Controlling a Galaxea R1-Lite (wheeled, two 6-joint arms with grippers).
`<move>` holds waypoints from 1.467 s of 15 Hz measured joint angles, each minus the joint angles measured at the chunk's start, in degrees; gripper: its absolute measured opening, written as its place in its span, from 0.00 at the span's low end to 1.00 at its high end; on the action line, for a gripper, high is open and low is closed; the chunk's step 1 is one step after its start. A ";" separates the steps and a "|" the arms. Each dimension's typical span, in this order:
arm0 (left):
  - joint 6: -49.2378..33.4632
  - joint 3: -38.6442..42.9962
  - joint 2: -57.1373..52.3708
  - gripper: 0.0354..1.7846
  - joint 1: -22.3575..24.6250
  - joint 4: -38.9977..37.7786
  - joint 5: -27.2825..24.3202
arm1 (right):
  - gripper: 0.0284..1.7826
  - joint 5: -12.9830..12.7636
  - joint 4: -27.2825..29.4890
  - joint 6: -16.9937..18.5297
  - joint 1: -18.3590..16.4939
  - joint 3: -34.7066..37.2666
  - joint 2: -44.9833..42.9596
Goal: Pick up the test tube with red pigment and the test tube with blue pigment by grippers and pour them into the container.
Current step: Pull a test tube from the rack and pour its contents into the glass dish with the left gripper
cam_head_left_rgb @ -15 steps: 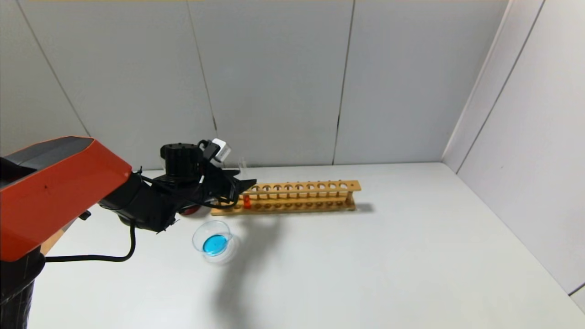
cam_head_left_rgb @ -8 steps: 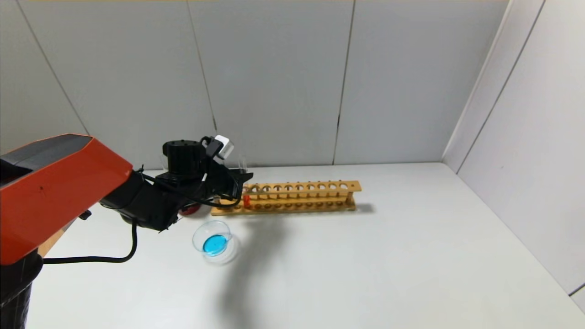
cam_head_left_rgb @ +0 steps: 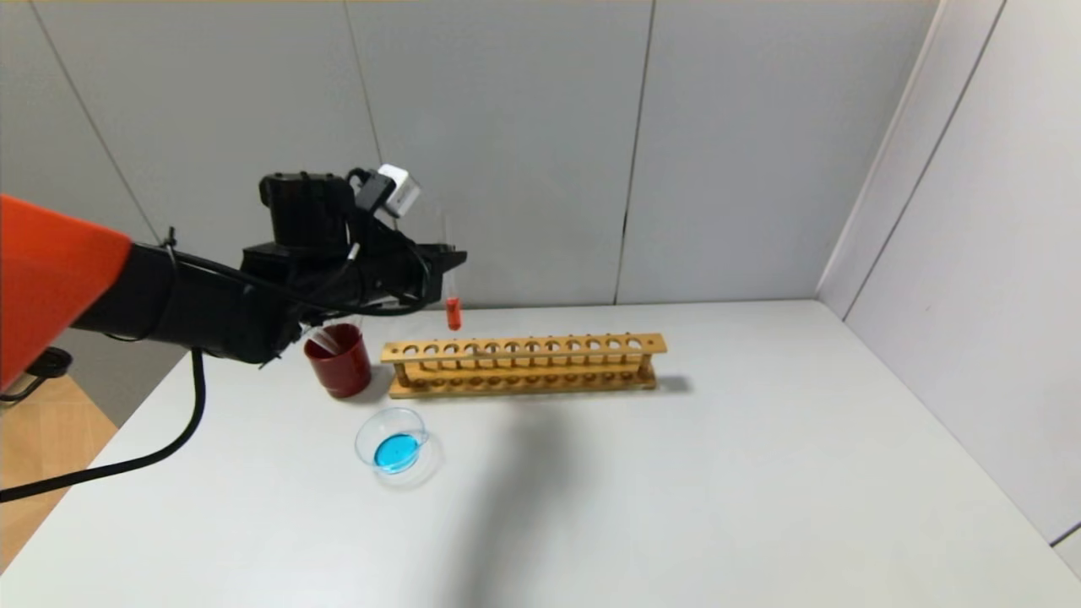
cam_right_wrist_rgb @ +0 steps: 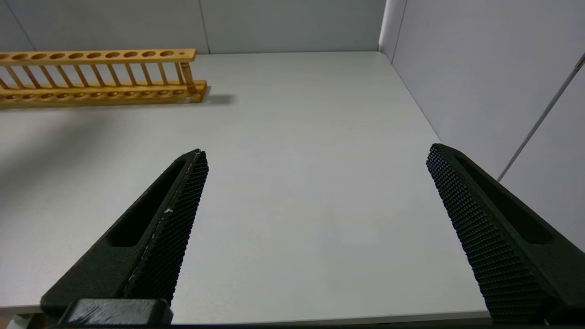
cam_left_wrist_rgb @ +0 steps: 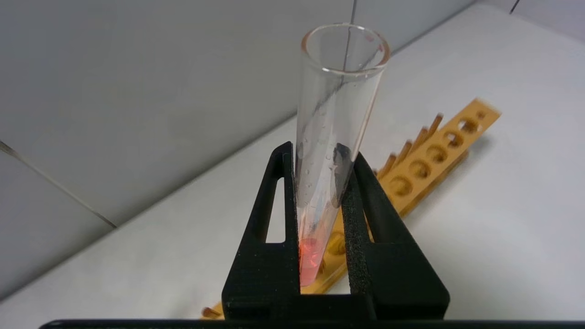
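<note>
My left gripper (cam_head_left_rgb: 452,262) is shut on the test tube with red pigment (cam_head_left_rgb: 453,311) and holds it upright in the air above the left end of the wooden rack (cam_head_left_rgb: 524,363). In the left wrist view the tube (cam_left_wrist_rgb: 336,119) stands between the black fingers (cam_left_wrist_rgb: 365,192), with red liquid at its bottom. The container (cam_head_left_rgb: 395,447), a low clear-glass dish, sits on the table in front of the rack's left end and holds blue liquid. No tube with blue pigment shows. My right gripper (cam_right_wrist_rgb: 315,157) is open and empty over the table's right part.
A dark red cup (cam_head_left_rgb: 339,361) with a clear tube in it stands left of the rack. The rack's holes stand empty. The rack's right end shows in the right wrist view (cam_right_wrist_rgb: 105,75). White walls close off the back and right.
My left gripper has risen with the red-pigment tube, lifting it out of the rack's left end. The arm moved up and uncovered the dark red cup.
</note>
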 joint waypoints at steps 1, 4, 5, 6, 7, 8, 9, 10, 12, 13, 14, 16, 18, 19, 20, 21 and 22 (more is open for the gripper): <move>0.13 -1.26 -2.40 0.17 0.02 3.06 0.09 | 0.98 0.00 0.01 -0.02 0.00 0.00 0.00; 3.44 -1.93 -10.68 0.17 0.35 13.34 0.67 | 0.98 0.02 0.00 0.00 0.00 0.00 0.00; 5.40 -1.26 -13.51 0.17 0.72 16.87 0.78 | 0.98 0.02 0.00 -0.02 0.00 0.00 0.00; 8.29 0.20 -16.79 0.17 1.34 20.46 1.10 | 0.98 0.00 0.00 0.00 0.00 0.00 0.00; 11.81 2.22 -19.69 0.17 2.10 23.74 1.63 | 0.98 0.02 0.00 0.00 0.00 0.00 0.00; 16.18 4.47 -22.28 0.17 3.19 27.39 2.29 | 0.98 0.02 0.00 -0.02 0.00 0.00 0.00; 20.64 6.81 -24.45 0.17 4.57 31.17 2.78 | 0.98 0.02 0.01 -0.02 0.00 0.00 0.00; 24.72 9.30 -26.22 0.17 5.71 34.16 3.11 | 0.98 0.02 0.00 0.00 0.00 0.00 0.00; 29.49 13.35 -28.15 0.17 7.13 35.79 3.89 | 0.98 0.02 0.00 -0.02 0.00 0.00 0.00; 32.18 14.97 -28.39 0.17 7.96 36.67 5.74 | 0.98 0.00 0.00 0.00 0.00 0.00 0.00; 34.37 15.66 -28.17 0.17 8.44 37.50 7.78 | 0.98 0.00 -0.02 -0.02 0.00 0.00 0.00; 38.11 16.41 -26.77 0.17 8.84 38.80 11.06 | 0.98 0.02 0.00 0.00 0.00 0.00 0.00; 42.63 16.96 -24.67 0.17 9.06 40.47 13.35 | 0.98 0.00 0.01 0.00 0.00 0.00 0.00; 44.46 17.35 -23.49 0.17 9.12 40.92 15.98 | 0.98 0.02 0.00 -0.02 -0.01 0.00 0.00; 46.02 17.87 -22.39 0.17 9.09 41.08 18.31 | 0.98 0.00 0.00 -0.02 0.00 0.00 0.00; 47.41 18.55 -21.32 0.17 9.01 41.03 19.98 | 0.98 0.00 0.00 0.00 0.00 0.00 0.00; 48.13 19.03 -20.54 0.17 8.98 41.08 20.70 | 0.98 0.02 0.01 0.00 0.00 0.00 0.00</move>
